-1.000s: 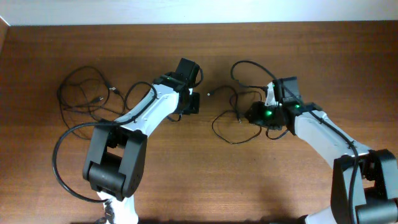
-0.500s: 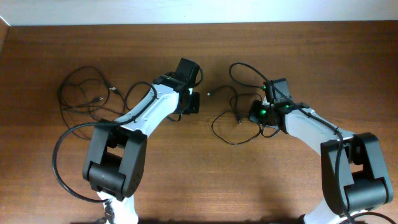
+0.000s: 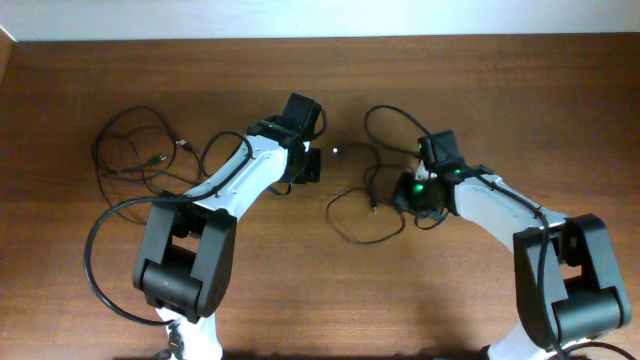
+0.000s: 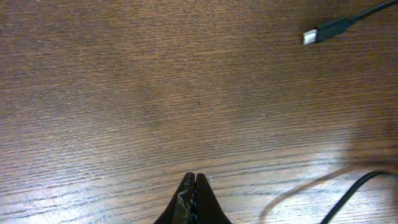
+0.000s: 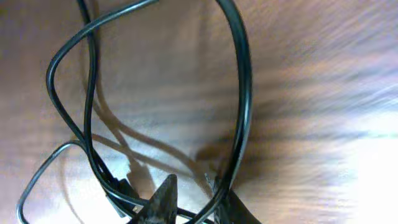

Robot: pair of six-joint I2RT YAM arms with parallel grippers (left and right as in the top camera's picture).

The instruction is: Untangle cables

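Observation:
Thin black cables lie in two groups. One loose bundle lies at the far left. A second cable loops between the arms, its small plug lying free near my left gripper. The left gripper is shut and empty just above the wood; the plug lies ahead to its right. My right gripper sits in the second cable's loops. In the right wrist view its fingers are apart, with cable strands crossing between them and one lying against the right finger.
A thicker black arm cable curves from the left arm's base. Another thin strand runs along the lower right of the left wrist view. The table's back edge meets a white wall.
My right gripper has moved left and slightly toward the front, and the second cable's loop has shifted left and forward with it. The left arm has not moved.

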